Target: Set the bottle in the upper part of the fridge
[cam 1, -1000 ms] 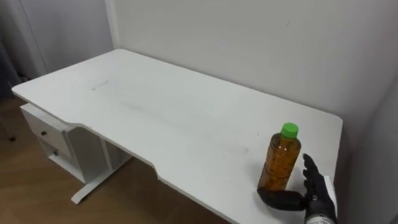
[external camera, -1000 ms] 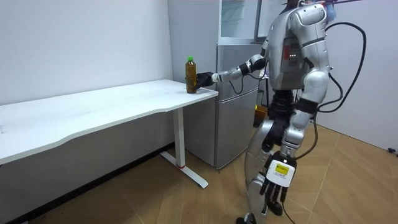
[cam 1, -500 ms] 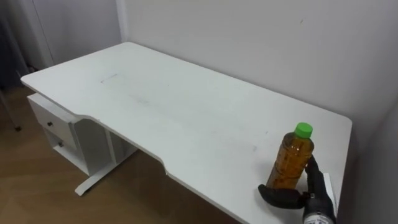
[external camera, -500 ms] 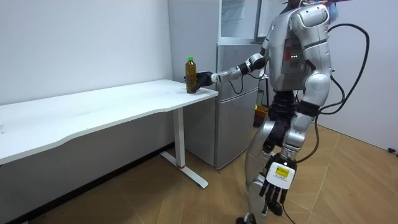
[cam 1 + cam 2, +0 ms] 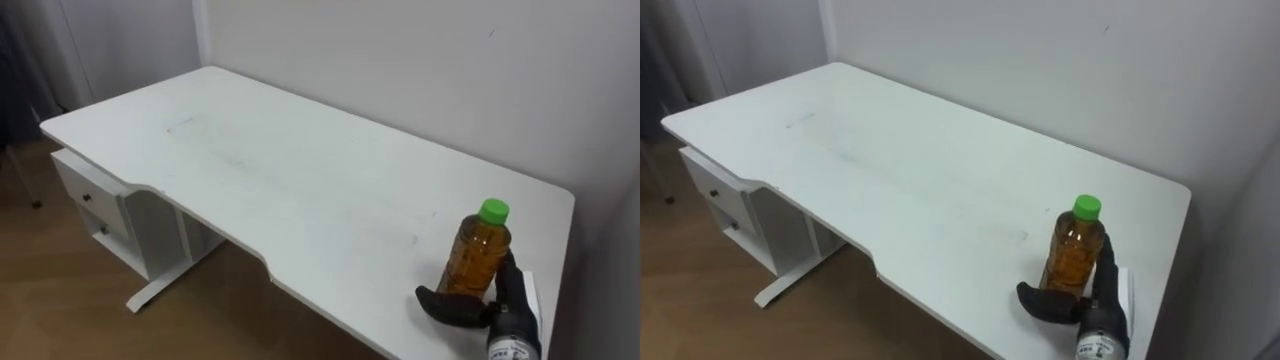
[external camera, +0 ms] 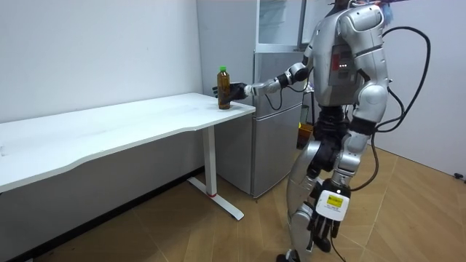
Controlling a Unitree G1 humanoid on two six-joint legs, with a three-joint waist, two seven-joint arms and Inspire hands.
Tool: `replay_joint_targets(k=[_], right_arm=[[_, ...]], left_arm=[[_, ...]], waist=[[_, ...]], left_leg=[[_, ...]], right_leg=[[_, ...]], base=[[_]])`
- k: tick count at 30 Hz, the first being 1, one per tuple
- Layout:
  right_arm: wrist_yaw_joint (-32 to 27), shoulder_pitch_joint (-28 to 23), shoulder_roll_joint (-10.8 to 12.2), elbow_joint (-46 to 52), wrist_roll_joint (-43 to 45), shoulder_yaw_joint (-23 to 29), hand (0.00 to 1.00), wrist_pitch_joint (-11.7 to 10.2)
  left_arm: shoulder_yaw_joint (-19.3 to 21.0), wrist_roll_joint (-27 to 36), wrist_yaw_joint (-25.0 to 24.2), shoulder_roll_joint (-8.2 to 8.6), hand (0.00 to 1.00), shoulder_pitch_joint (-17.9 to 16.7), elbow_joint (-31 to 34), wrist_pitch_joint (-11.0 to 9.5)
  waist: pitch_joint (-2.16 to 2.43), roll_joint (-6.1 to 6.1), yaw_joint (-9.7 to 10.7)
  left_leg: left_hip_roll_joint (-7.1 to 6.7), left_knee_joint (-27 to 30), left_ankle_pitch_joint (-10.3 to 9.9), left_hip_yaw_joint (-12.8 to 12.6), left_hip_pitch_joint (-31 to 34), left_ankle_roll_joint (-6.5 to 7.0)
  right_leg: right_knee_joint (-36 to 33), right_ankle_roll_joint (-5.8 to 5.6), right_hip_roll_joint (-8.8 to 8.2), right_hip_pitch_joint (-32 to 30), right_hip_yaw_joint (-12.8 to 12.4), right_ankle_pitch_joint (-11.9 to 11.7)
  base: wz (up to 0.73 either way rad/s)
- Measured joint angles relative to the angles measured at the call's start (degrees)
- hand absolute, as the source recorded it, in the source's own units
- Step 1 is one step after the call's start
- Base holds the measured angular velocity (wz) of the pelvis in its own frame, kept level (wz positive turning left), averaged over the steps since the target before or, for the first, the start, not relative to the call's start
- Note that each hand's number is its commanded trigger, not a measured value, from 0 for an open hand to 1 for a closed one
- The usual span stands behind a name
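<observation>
While the bottle (image 5: 477,255) stands upright on the white worktop (image 5: 300,170), right at its near right corner, the right hand (image 5: 455,306) is open around the lower body. The thumb hooks round the near side and the fingers (image 5: 509,282) reach in behind, but this is not yet a closed grasp. The base sits on the surface and nothing has been lifted yet. So this is the pick-up step, grip not yet made and carry not begun.

Over in the room view, the left hand (image 6: 321,231) hangs by the robot's side, fingers loose and empty. The fridge (image 6: 273,124) stands just beyond the worktop's end, on the room view's right, with the robot in front of it.

The next move calls for closing the fingers on the bottle, then a clean lift straight up, keeping the bottle vertical, then a turn toward the fridge's upper part (image 6: 280,22). I cannot tell whether that door is open.
</observation>
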State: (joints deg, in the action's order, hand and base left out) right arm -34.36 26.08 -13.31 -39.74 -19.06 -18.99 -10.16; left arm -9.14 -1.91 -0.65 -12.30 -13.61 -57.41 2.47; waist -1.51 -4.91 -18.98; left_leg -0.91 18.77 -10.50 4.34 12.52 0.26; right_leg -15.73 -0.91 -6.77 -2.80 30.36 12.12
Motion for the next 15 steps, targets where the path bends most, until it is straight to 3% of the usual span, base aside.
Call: replay_joint_targets(k=[7,15], right_arm=[[0.00,0.24,0.00,0.00,-4.35,0.57,0.00,-1.05],[0.27,0.25,0.00,0.00,-8.22,0.61,0.00,-1.74]], left_arm=[[-0.05,0.02,0.07,-0.01,0.00,0.06,0.02,-0.30],[-0.06,0.04,0.24,0.04,0.00,0.02,0.01,-0.37]], waist=[[-0.74,1.06,0.15],[-0.74,1.27,-0.03]], left_leg=[[-0.27,0.86,-0.01,1.27,0.81,-0.01],[-0.37,1.07,0.00,1.36,0.83,0.01]], right_leg=[[0.02,-0.03,-0.02,0.30,1.29,0.01],[-0.06,-0.05,-0.12,0.34,1.34,0.00]], base=[[0.09],[0.01]])
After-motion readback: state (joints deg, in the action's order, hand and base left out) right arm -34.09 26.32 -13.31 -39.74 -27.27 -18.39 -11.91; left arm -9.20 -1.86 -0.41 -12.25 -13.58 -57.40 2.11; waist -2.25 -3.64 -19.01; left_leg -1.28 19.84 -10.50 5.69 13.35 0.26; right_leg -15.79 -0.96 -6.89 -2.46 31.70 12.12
